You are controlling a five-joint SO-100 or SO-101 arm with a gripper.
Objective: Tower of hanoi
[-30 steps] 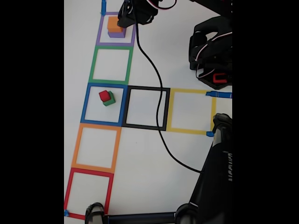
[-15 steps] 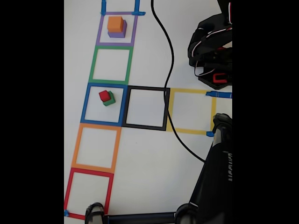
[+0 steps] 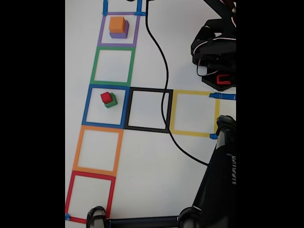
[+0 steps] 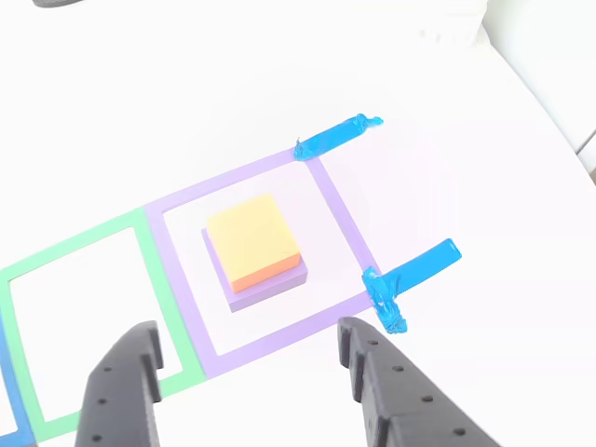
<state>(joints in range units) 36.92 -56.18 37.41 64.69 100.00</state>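
The hand [image 4: 247,368] hangs spread wide and empty, above the bench [image 3: 142,156]. In the other view the orange cube [image 4: 253,240] sits on the purple cube [image 4: 268,277] at twelve o'clock from the fingertips. In the fixed view the red cube [image 3: 106,97] tops the green cube [image 3: 111,101] at six o'clock from that stack. The cubes look light, stiff and smooth; opposite flat sides seem the best hold.

In the fixed view the black cable [image 3: 161,71] now drops from nearer the top-left and bows leftward (its lower run crosses the black tape square's right edge). The arm's base [image 3: 216,52] shows its upper links shifted slightly.
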